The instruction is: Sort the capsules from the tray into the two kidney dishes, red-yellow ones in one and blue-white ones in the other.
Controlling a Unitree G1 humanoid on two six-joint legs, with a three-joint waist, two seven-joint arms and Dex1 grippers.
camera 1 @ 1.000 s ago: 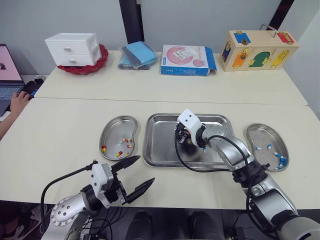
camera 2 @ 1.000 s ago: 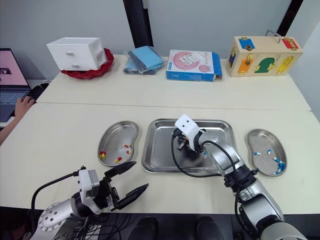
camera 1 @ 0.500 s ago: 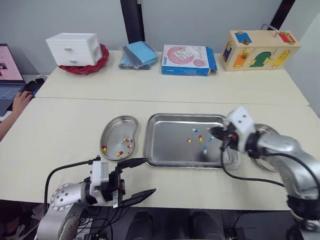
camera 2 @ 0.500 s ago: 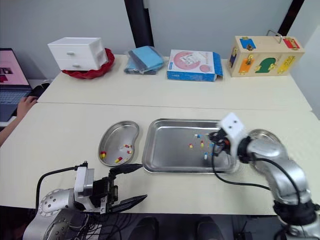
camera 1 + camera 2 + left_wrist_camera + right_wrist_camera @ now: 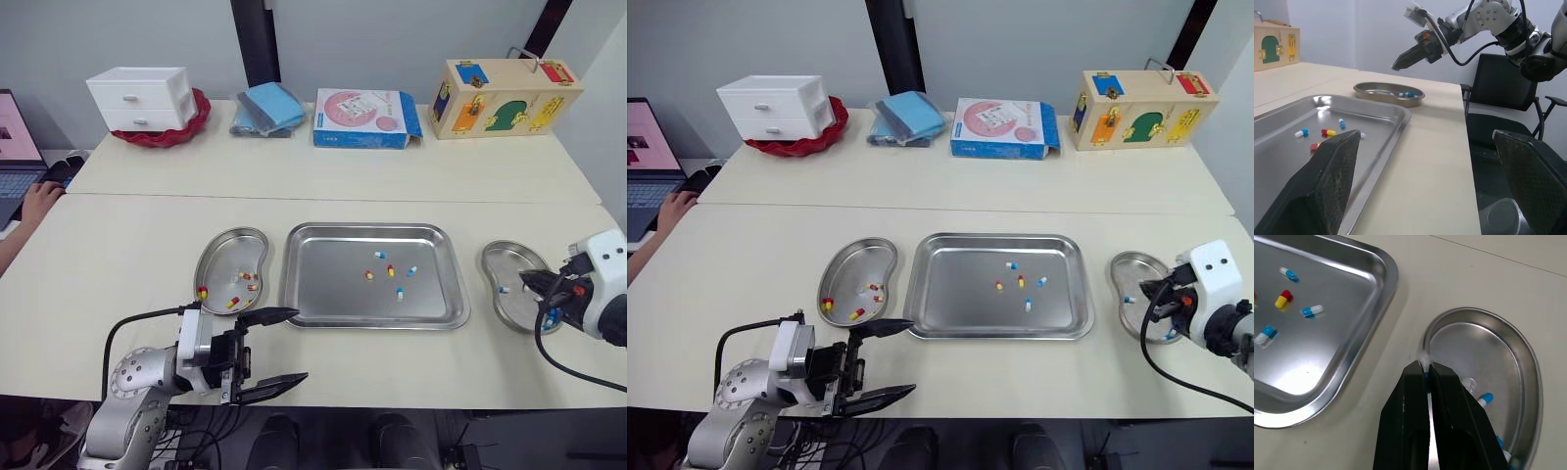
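Left side first: the left tool (image 5: 300, 344) hangs at the front edge of the desk (image 5: 127, 245), just in front of the left kidney dish (image 5: 211, 257). Its two black fingers are spread wide and there is nothing between them. In that dish lie several red-yellow capsules (image 5: 233, 303), all apart from the tool.

On to the middle, where the tray (image 5: 328, 294) sits between the two dishes. Five loose capsules are clustered in its right half: two red-yellow (image 5: 390, 270) and three blue-white (image 5: 380, 256). Neither tool touches them.

Now the right: the right kidney dish (image 5: 505, 266) lies just beside the tray and already holds a few blue-white capsules (image 5: 1485, 398). The right tool (image 5: 523, 277) hovers over it, fingers pressed almost together, and at their very tips sits a pinched capsule (image 5: 1423, 362), blue and white. From the wrist, those tips line up over the dish's rim on the tray side, the capsule above the metal and not touching it, well apart from the ones in the tray.
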